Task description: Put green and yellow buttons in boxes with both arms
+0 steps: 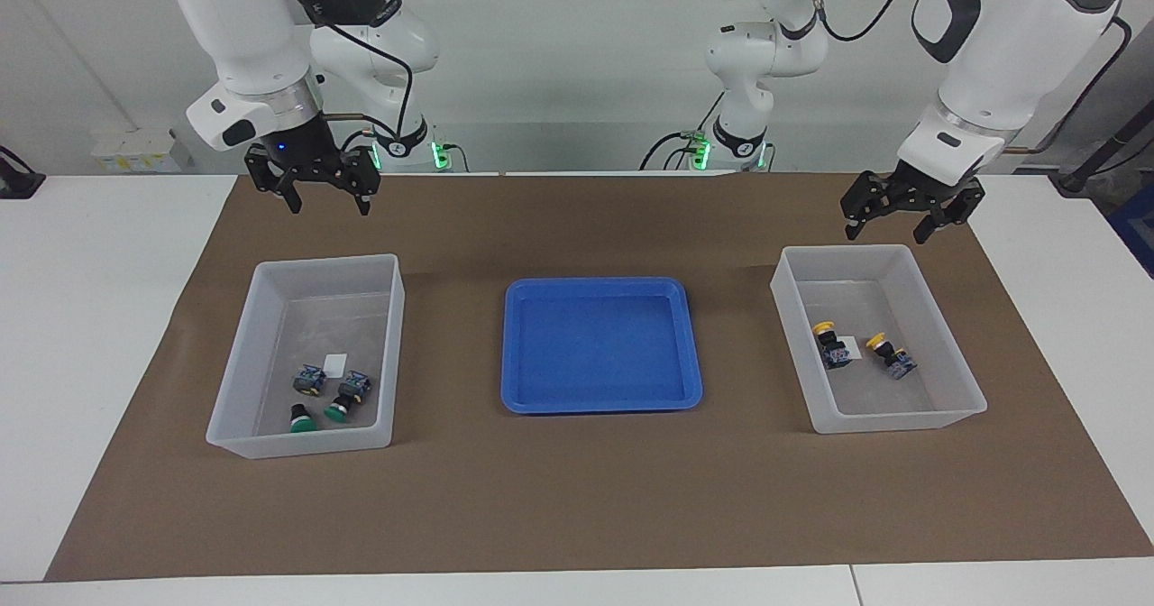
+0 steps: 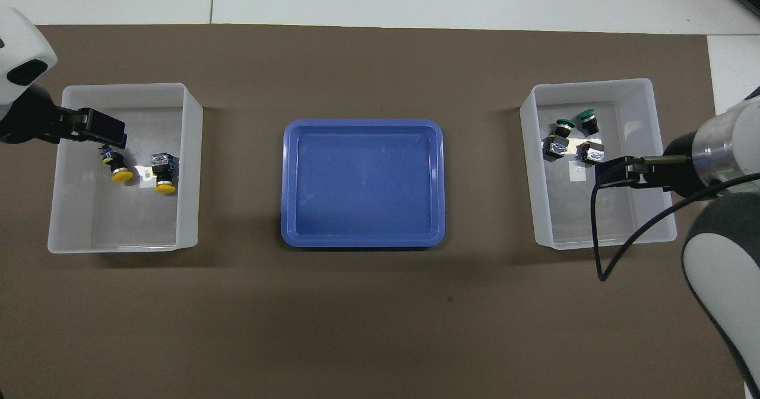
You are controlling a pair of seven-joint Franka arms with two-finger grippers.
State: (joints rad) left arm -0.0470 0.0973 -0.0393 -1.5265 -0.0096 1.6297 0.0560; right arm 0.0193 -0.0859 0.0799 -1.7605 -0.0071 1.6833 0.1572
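Two green buttons (image 1: 300, 418) (image 1: 341, 406) lie in the box (image 1: 236, 353) at the right arm's end, seen from overhead as green buttons (image 2: 563, 127) (image 2: 586, 117). Two yellow buttons (image 1: 825, 335) (image 1: 883, 349) lie in the box (image 1: 947, 335) at the left arm's end, beside its white sticker. My left gripper (image 1: 885, 232) hangs open and empty high above that box. Raised over the green-button box, my right gripper (image 1: 331, 205) is also open and empty.
A shallow blue tray (image 1: 599, 344) sits bare between the two boxes. Brown paper (image 1: 577, 498) covers the middle of the white table. Cables trail from both arms.
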